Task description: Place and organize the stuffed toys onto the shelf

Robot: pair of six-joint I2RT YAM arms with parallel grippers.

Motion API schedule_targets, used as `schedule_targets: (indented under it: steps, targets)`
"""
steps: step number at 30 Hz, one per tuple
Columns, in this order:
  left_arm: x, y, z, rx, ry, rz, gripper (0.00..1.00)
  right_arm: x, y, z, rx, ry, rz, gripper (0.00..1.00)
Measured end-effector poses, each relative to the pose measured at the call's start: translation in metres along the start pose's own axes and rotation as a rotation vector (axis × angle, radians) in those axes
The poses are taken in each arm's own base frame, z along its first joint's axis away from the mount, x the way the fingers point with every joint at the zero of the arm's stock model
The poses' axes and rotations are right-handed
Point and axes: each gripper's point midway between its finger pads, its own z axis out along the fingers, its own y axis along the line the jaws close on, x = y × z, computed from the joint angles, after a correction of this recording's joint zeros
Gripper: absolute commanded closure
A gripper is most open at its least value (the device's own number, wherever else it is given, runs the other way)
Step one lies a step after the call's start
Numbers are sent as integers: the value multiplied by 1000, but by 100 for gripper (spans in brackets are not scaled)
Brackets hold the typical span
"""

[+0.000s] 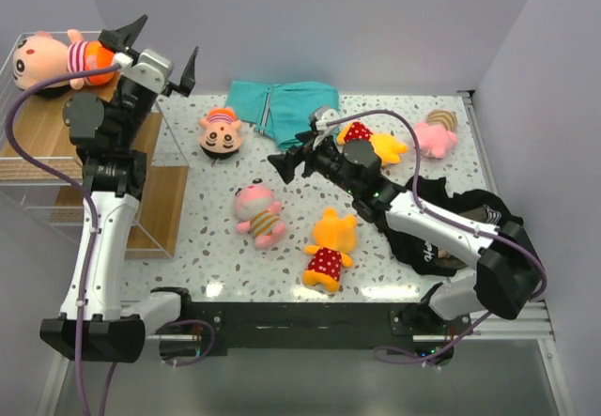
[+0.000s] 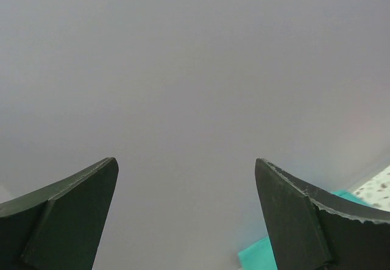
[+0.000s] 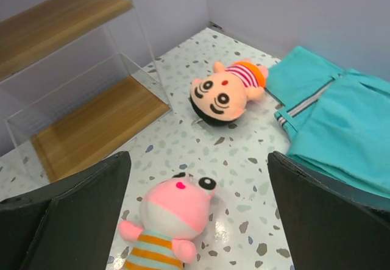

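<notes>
Left tool (image 1: 161, 48) is raised over the top tier of the shelf (image 1: 42, 139) at the counter's left edge, its fingers spread wide with nothing between them. The left wrist view shows the same gap, the bare wall behind it and a corner of the teal cloth (image 2: 259, 256) low on the right. One peach doll in a striped shirt (image 1: 56, 56) lies on its side on the shelf's top board, just left of this tool.

Right tool (image 1: 293, 153) reaches out over the middle of the counter (image 1: 197, 238), its fingers also apart and holding nothing. Its wrist view looks down between them at the pink doll in a striped shirt (image 3: 173, 212), lying on its back, and beyond it at a second peach doll (image 3: 222, 96) lying head toward the camera beside the teal cloth.

An orange doll in a red dotted dress (image 1: 329, 247) lies face down near the counter's front edge. Another orange doll (image 1: 376, 144) sits partly hidden behind the right arm. A pink doll in a brown-striped shirt (image 1: 434, 136) lies by the far right edge, and the black garment (image 1: 451, 219) is bunched under the right arm.
</notes>
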Motion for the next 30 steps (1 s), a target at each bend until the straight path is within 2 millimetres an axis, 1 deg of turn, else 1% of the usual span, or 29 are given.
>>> schedule_targets:
  steps: [2,6,8,10,13,16,18,19,21,24,25,27,28,30]
  targets:
    - [-2,-16,4,20,-32,-99,0,2,-9,4,56,29,19,1]
    - [-6,-59,20,107,-40,-284,0,11,-25,1,153,70,38,1]
    - [-4,-72,30,116,-10,-341,0,16,-35,-2,212,93,45,1]
    - [5,-82,36,104,34,-381,0,20,-45,-6,274,109,51,1]
    - [32,-96,41,66,138,-421,0,25,-62,-13,367,125,62,1]
    - [68,-108,44,26,257,-433,0,24,-75,-22,443,126,77,1]
    - [97,-120,47,2,350,-433,0,18,-82,-28,481,111,87,1]
    - [107,-125,48,-5,382,-432,0,15,-84,-29,496,103,89,1]
    - [135,-138,47,-17,465,-426,0,8,-89,-35,531,83,94,1]
    - [171,-153,47,-36,573,-405,0,-4,-96,-45,587,46,106,1]
    - [183,-156,47,-47,606,-395,8,-8,-98,-48,604,33,108,1]
    - [206,-162,43,-71,671,-369,20,-13,-103,-53,638,14,110,1]
    - [215,-165,41,-84,697,-358,33,-14,-104,-56,646,10,110,1]
    - [234,-168,38,-106,747,-333,34,-12,-107,-59,664,10,107,1]
